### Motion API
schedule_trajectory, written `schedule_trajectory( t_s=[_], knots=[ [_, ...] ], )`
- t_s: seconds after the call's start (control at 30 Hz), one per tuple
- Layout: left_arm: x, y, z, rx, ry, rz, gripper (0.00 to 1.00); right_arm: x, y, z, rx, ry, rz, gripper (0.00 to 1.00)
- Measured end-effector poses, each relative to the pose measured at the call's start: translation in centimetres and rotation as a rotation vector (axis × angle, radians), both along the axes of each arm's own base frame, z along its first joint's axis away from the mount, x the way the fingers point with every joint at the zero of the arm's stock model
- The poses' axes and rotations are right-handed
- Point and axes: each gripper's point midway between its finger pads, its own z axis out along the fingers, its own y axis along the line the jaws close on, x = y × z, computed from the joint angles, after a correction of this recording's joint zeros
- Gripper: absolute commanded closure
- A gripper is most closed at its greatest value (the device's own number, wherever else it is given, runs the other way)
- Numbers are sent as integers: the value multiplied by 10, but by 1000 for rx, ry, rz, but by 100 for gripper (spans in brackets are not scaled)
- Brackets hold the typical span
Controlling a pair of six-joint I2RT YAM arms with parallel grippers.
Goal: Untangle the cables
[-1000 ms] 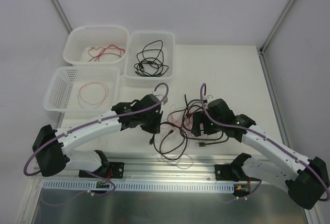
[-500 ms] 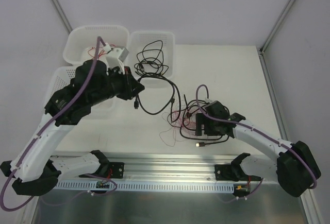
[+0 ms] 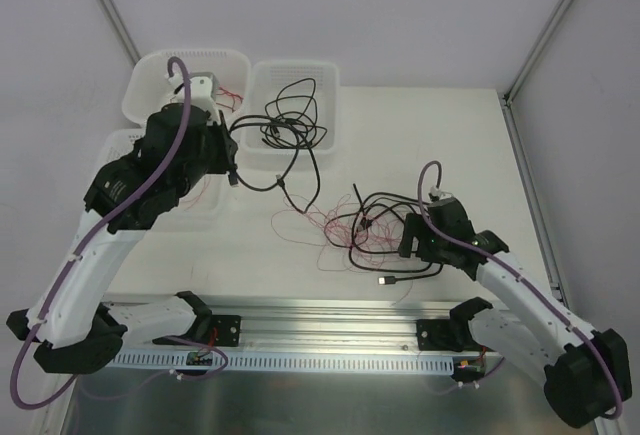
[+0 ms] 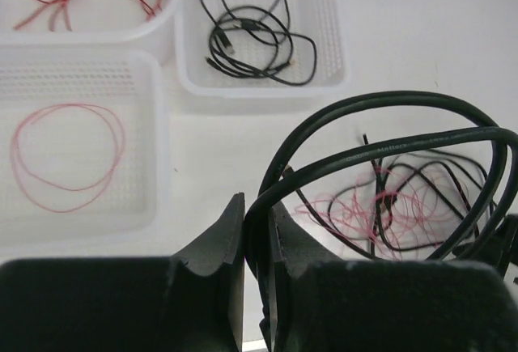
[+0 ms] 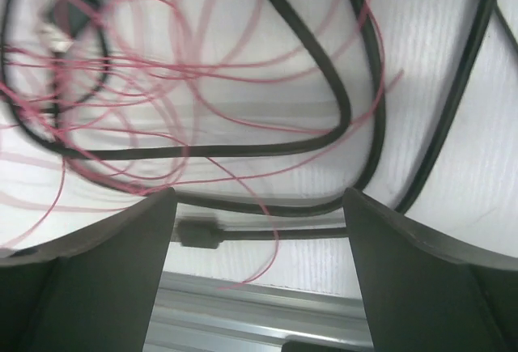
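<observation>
- White table lies under both arms, with white baskets at its far left.
- Since a moment ago, the left gripper has moved up and left, over the baskets. Its fingers pinch tight on a black cable.
- That cable now hangs in loops, clear of the messy pile in the middle of the table.
- The right gripper has pulled back a little. Its fingers are wide apart just above the pile and hold nothing.
- In the pile, thin red wires and thick black cables loop through each other.
</observation>
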Motion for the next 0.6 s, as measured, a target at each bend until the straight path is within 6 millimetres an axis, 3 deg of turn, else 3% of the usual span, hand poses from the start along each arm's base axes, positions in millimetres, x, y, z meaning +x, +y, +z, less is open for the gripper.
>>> schedule_trajectory(
  t_s=[0.1, 0.23, 0.33, 0.47, 0.6],
  knots=[
    [-1, -24, -33, 6, 109, -98, 100, 0, 15, 28, 69, -104, 105, 15],
    [-10, -55, -83, -24, 275, -209, 100, -5, 55, 82, 216, -270, 327, 15],
    [-21, -67, -107, -41, 363, -253, 100, -15, 81, 110, 320, -362, 467, 16],
    [-29, -78, -108, -96, 391, -288, 100, -29, 110, 136, 446, -432, 617, 17],
    [-36, -84, -94, -167, 369, -317, 100, -40, 136, 144, 525, -448, 746, 17]
  ],
)
